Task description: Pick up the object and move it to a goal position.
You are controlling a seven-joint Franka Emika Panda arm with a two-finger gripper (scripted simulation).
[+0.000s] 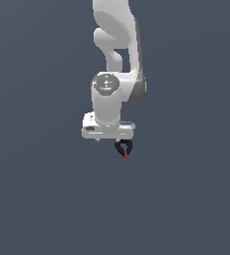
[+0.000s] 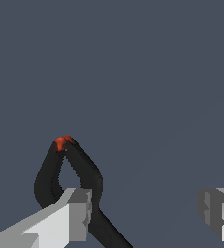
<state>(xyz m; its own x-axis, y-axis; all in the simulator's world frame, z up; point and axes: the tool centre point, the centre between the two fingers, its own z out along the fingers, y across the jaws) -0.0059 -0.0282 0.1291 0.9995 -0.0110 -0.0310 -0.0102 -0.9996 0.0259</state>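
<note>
Claw [image 2: 145, 210] spread wide, one finger [image 2: 70, 213] against the object [image 2: 79, 164].

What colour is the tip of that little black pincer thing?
Red-orange; the tip of the black pincer shows best in the wrist view.

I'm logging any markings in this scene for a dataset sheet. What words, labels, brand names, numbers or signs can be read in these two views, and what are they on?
None: no text, number, logo or sign is readable in either view.
White arm and claw: plain surfaces, no markings.
Black looped object: only a red tip, no lettering.
Background: uniform grey-blue, unmarked.
</note>
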